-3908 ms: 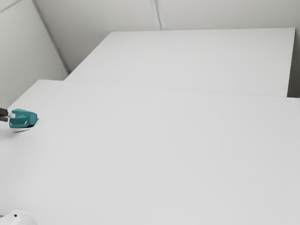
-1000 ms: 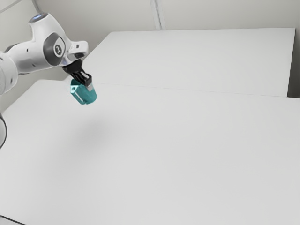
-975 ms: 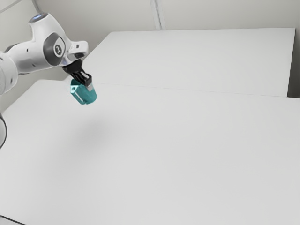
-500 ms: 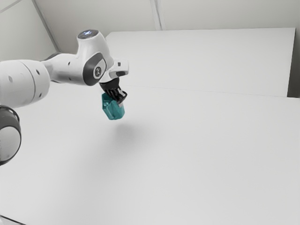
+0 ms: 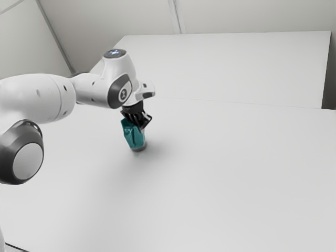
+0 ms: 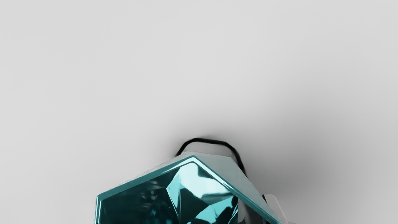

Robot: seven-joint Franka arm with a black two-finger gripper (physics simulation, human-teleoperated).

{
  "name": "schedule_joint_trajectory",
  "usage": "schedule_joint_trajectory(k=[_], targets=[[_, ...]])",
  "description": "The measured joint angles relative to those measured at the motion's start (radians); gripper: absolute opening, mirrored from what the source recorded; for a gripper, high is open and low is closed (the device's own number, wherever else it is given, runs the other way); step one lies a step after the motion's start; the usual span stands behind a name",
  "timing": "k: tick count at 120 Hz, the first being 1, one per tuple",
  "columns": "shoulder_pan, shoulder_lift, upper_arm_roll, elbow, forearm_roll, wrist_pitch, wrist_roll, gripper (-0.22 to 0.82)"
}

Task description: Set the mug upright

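Hand [image 5: 142, 128] clamped on the teal mug [image 5: 135, 137], looks like the set-down step to me

Going across the exterior view: arm [image 5: 39, 100] reaches in from the left, then there's the mug, mouth up but leaning a bit, base right down near the bench [image 5: 226, 173]. Can't tell if it's touching yet. One finger [image 6: 275, 207] is outside the wall and the other looks tucked inside, so it's pinched. Soft shadow [image 5: 157, 157] just to the right. Next move imo: square up that lean, ease the base down flat, then let go and back off straight up. Release it tilted and it could tip over.
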Motion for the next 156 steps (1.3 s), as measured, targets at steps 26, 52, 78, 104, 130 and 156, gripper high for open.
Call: schedule_joint_trajectory(k=[26, 52, 78, 104, 130, 156], targets=[[-0.001, 0.017, 0.000, -0.001, -0.013, 0.004, -0.035, -0.18], [-0.003, 0.026, -0.001, -0.001, -0.014, 0.004, -0.058, -0.14], [-0.003, 0.018, 0.000, 0.000, -0.017, 0.000, -0.065, 0.31], [-0.003, -0.009, 0.000, 0.005, -0.005, -0.004, -0.065, 0.50], [0.007, -0.120, 0.001, 0.002, 0.023, -0.036, -0.060, 0.57], [0.092, -0.243, -0.053, 0.035, 0.118, -0.153, -0.054, 0.59]])
